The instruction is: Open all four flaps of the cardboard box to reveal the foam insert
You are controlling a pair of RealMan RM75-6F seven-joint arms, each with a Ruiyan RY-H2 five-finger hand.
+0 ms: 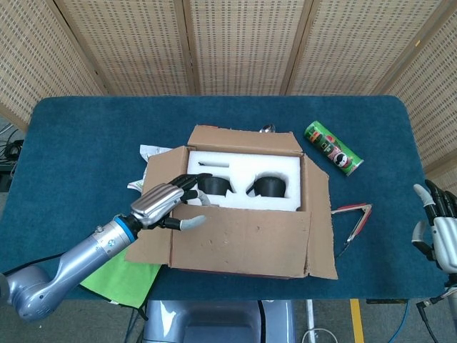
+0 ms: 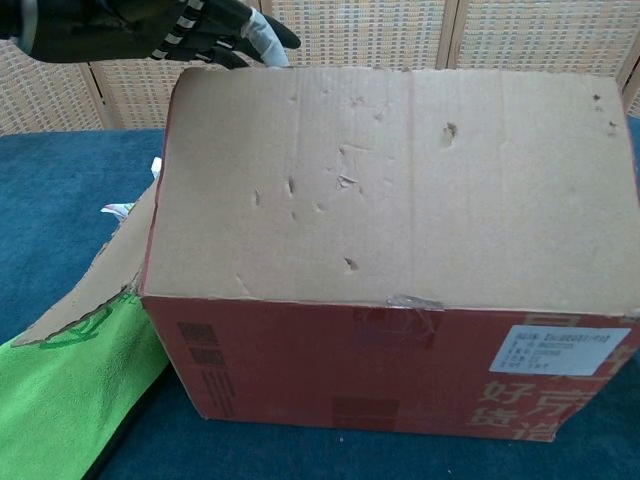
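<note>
Behind the near flap (image 2: pixel 400 180), left hand (image 1: pixel 163 201), fingers (image 2: pixel 215 25) spread

Bright, even light fills both views, with no glare. Shadows are soft and faint. The head view is sharp throughout. In the chest view, the raised cardboard flap (image 2: pixel 400 180) looms large and close, its creases and dents crisp.

In the chest view the raised near flap (image 2: pixel 400 180) hides the foam insert, and the left hand (image 2: pixel 150 30), seemingly behind its top edge, is cropped at upper left.
</note>
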